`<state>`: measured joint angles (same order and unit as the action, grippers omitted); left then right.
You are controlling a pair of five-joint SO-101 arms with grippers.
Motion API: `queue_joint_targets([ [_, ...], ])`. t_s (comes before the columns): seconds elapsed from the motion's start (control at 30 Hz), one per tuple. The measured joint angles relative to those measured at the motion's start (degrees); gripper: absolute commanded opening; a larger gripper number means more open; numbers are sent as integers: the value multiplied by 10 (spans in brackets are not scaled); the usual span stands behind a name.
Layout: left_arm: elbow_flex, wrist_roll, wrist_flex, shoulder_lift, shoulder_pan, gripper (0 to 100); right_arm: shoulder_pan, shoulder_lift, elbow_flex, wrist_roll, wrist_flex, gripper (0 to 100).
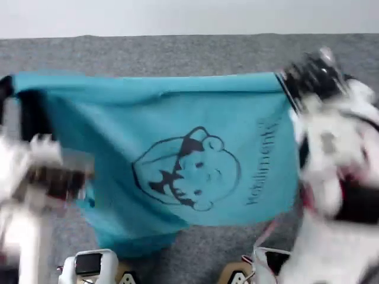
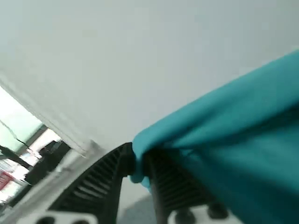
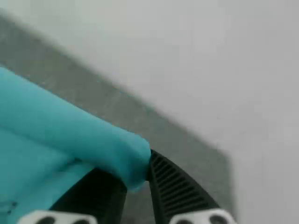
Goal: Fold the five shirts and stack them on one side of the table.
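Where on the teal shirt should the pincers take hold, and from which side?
The two corners of its upper edge, each from its own outer side. The teal shirt hangs spread with that edge taut between the left pincer and right pincer, each shut on a bunched corner. That should leave the cloth open for folding.

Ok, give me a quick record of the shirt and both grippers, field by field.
shirt: teal, spread out, held up over the table
left gripper: shut on one end of its upper edge
right gripper: shut on the other end
print: cartoon face, toward the high view
fold: not started
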<state>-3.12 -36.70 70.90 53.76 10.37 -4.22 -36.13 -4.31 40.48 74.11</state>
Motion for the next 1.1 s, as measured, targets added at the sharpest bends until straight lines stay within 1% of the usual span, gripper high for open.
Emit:
queue_joint_targets([
  [0.07,-53,0,-9,-52,0,2,17,40,60,0,-27,9],
  [0.13,-112,0,-43,-105,0,2,25,89,120,0,-79,9],
  [0.23,-193,0,-122,-190,0,2,32,173,193,0,-185,9],
  [0.3,-234,0,-183,-253,0,2,33,230,209,0,-255,9],
  [0.4,-251,3,-270,-353,0,2,33,316,210,0,-342,9],
  [0.53,-243,4,-350,-488,0,2,33,418,184,-1,-411,9],
  [0.67,-164,4,-377,-616,0,2,33,514,105,-1,-447,9],
  [0.83,10,22,-375,-780,-1,2,33,645,-53,-1,-453,9],
  [0.93,144,30,-329,-873,-5,2,33,724,-166,-1,-453,9],
  [1.1,404,33,-217,-1027,-10,2,33,835,-339,0,-453,9],
])
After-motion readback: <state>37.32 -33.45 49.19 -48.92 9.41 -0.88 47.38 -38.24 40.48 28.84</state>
